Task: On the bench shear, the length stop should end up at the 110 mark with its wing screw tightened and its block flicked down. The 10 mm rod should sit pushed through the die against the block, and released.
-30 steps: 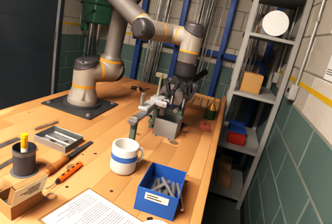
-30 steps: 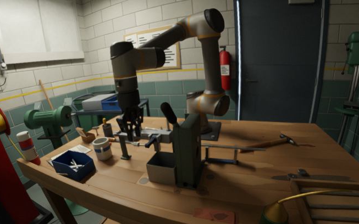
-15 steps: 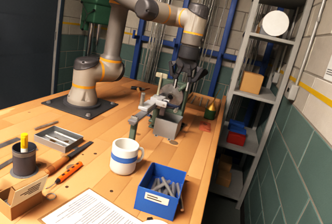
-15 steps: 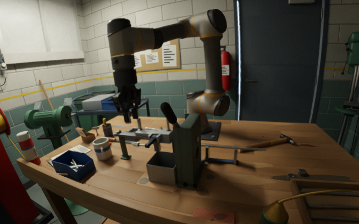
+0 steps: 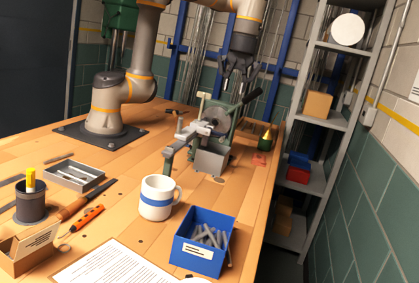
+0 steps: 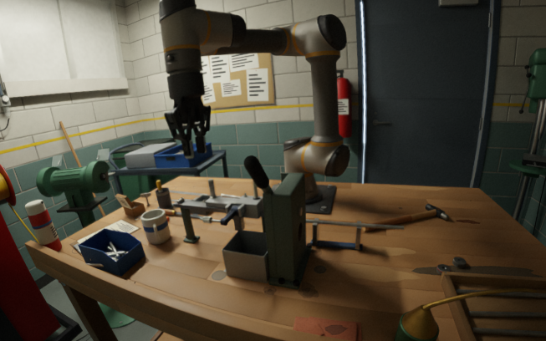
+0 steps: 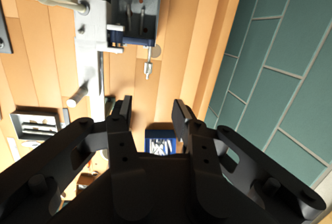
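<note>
My gripper (image 5: 233,87) (image 6: 194,150) (image 7: 151,111) hangs high above the bench shear (image 5: 216,122) (image 6: 285,229), open and holding nothing. The green shear stands mid-bench with its black-knobbed lever (image 5: 252,95) (image 6: 257,171) raised. The grey length stop bar (image 5: 182,137) (image 6: 219,203) (image 7: 89,57) runs out from the shear on a green post, with a blue block (image 6: 230,213) (image 7: 126,39) by the die. A grey rod (image 6: 353,225) lies on a small stand behind the shear, reaching into its back face. A grey catch bin (image 5: 211,161) (image 6: 245,254) (image 7: 135,14) sits below the die.
A grey shelf unit (image 5: 325,104) stands beyond the bench's right edge. A white mug (image 5: 158,197) (image 6: 155,225), a blue box of rod offcuts (image 5: 203,241) (image 6: 111,250) (image 7: 160,143), a grey tray (image 5: 73,174), a green oil can (image 5: 265,137) and a hammer (image 6: 408,217) lie about the bench.
</note>
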Controlling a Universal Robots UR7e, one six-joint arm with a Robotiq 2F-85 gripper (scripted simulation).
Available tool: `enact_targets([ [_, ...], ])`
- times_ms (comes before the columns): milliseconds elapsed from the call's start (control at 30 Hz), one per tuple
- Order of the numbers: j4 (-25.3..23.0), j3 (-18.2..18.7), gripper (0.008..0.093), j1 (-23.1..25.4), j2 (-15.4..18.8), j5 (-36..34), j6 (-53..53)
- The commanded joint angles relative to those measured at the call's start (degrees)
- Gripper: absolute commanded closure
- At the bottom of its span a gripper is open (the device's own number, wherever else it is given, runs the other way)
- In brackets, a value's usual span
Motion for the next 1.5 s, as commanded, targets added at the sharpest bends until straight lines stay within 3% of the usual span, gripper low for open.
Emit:
enact_targets([
  [0,0.4,-0.4,0.0534,0.0,0.0,0.0,0.0],
  [467,4.7,-4.6,0.0534,0.0,-0.1,0.0,0.0],
  [1267,5.1,-5.0,0.0534,0.0,-0.2,0.0,0.0],
  [1467,5.1,-5.0,0.0634,0.0,-0.2,0.0,0.0],
])
